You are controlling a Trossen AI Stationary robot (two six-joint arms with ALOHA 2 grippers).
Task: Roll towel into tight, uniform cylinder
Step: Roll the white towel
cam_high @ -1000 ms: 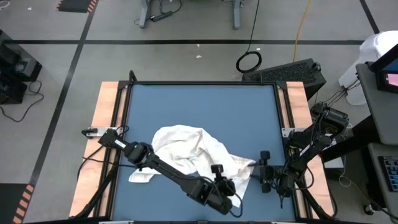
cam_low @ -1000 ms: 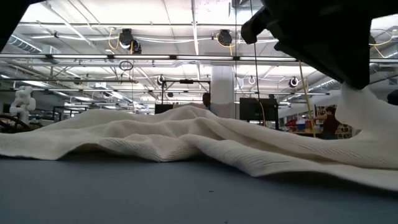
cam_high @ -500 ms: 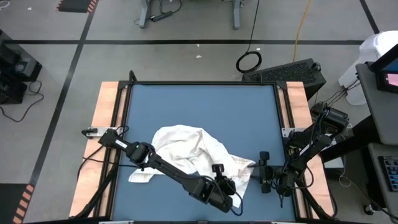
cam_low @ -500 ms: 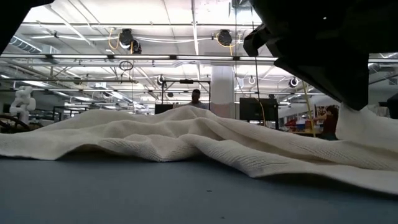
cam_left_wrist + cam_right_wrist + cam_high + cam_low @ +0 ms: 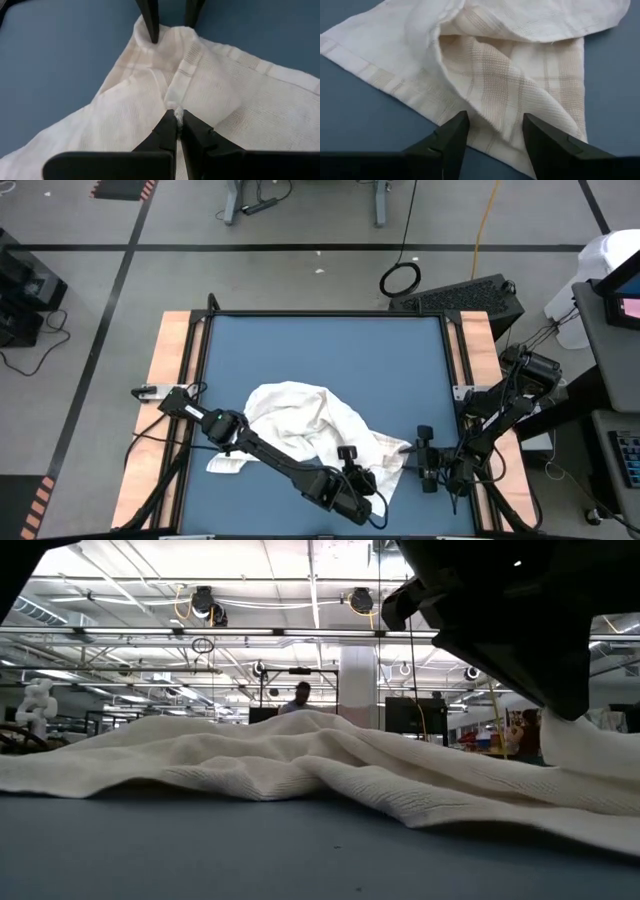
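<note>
The white towel [image 5: 300,420] with faint checked lines lies crumpled on the blue mat [image 5: 320,350], in its near half. It also shows in the low view [image 5: 300,755]. My left gripper [image 5: 378,476] reaches across the towel and is shut on a fold of it near its right end [image 5: 176,120]. My right gripper [image 5: 414,452] is open at the towel's right corner [image 5: 520,100]. Its two fingers [image 5: 150,20] stand low over that corner, one on each side. My left gripper pinches a raised fold of the towel [image 5: 176,111] between its two fingertips, pointing toward the table's right. The cloth rises to the fingers [image 5: 575,740] while the rest of the towel lies on the mat. My right gripper stands over the towel's corner edge [image 5: 495,135]; I cannot tell whether it touches.
Wooden strips [image 5: 170,380] run along the mat's left and right sides. The far half of the mat shows bare blue. A keyboard [image 5: 460,295] lies on a desk to the table's right, and cables lie on the floor beyond the table's far right corner. People show in the room behind [image 5: 300,695].
My left gripper has come down a little, still shut on the fold. The bulk of the towel has stayed where it was.
</note>
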